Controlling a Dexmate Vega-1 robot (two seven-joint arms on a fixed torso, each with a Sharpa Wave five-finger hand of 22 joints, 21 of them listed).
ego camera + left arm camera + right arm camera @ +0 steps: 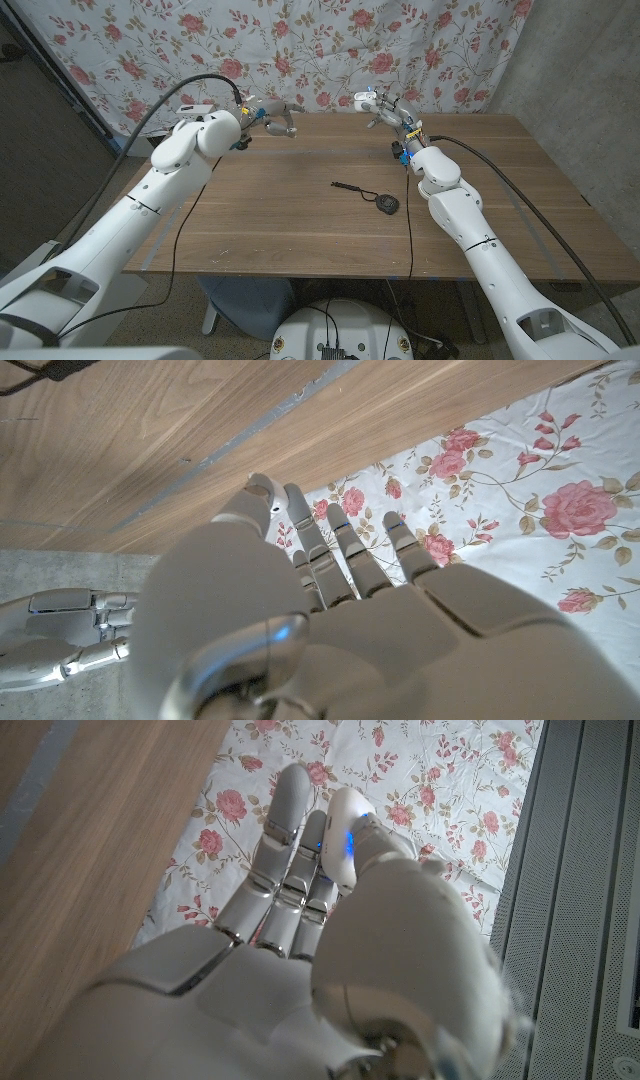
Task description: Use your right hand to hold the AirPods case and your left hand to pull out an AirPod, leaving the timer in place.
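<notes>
Fingers (pixel 290 850) of my right hand (pixel 372 102) clamp the AirPods case (pixel 340 835) beyond the timer (pixel 387 205); my left hand (pixel 275 117) pinches an AirPod (pixel 262 488), withdrawn clear.

White case (pixel 340 835) between right-hand fingers (pixel 285 820)

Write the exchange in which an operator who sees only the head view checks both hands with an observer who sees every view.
Operator: Is the right hand holding anything? It looks too small for me to tell.
Observer: Yes. The right wrist view shows it pinching the white AirPods case between thumb and fingers.
Operator: And the left hand, has it got an AirPod?
Observer: The left wrist view shows its fingers stretched out towards the floral cloth. I cannot tell whether its thumb pins anything.
</notes>
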